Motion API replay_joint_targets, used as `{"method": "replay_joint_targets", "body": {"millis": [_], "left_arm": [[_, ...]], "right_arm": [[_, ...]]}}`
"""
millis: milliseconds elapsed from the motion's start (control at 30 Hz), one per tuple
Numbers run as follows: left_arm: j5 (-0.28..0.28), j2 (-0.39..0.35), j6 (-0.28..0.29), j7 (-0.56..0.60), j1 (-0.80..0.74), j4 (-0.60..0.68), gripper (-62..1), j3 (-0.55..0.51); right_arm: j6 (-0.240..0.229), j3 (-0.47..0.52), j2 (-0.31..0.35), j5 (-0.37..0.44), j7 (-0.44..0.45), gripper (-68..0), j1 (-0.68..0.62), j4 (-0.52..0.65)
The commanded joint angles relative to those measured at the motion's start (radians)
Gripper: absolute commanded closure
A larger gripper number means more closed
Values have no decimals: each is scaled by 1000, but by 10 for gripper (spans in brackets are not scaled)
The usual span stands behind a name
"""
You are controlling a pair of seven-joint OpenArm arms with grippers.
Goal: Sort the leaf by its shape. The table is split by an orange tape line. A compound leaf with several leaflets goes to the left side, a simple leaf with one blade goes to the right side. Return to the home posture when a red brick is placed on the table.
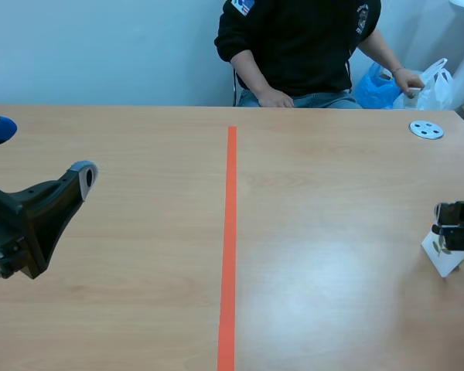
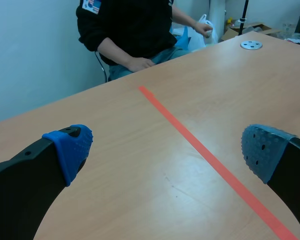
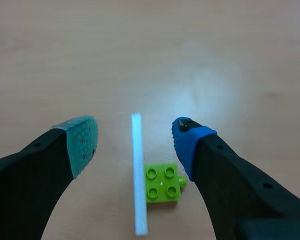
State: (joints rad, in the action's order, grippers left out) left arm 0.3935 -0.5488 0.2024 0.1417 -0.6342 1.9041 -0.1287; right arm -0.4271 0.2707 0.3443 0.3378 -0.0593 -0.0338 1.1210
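I see no leaf in any view. My left gripper (image 1: 40, 153) hangs open over the table's left side, and its blue pads (image 2: 70, 147) have only bare wood between them. My right gripper (image 1: 453, 230) is at the table's right edge, open and pointing down. Between its fingers (image 3: 192, 145) a thin white card (image 3: 138, 175) stands on edge, with a small green brick (image 3: 163, 183) against its base. Neither pad touches the card. In the scene view the card is a white shape (image 1: 442, 256) under the gripper.
An orange tape line (image 1: 230, 247) runs down the middle of the table. A person sits at the far edge, with one hand (image 1: 274, 98) near the table and the other on bags (image 1: 417, 85) at the back right. A silver disc (image 1: 426, 130) lies far right.
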Motion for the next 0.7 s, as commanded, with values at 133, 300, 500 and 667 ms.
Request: {"method": "replay_joint_targets", "body": {"millis": [133,300,500,667], "left_arm": [[8,0,0,18,-3,13,-623,-8],[7,0,0,18,-3,13,-623,-8],[7,0,0,18,-3,13,-623,-8],[7,-1,0,18,-3,13,-623,-8]], "right_arm": [[16,90,45,15,-53,-326,-58,238],[16,183,52,64,-71,-327,-187,451],[16,293,69,129,-73,-412,-376,678],[-5,352,75,193,-74,-429,-476,781]]}}
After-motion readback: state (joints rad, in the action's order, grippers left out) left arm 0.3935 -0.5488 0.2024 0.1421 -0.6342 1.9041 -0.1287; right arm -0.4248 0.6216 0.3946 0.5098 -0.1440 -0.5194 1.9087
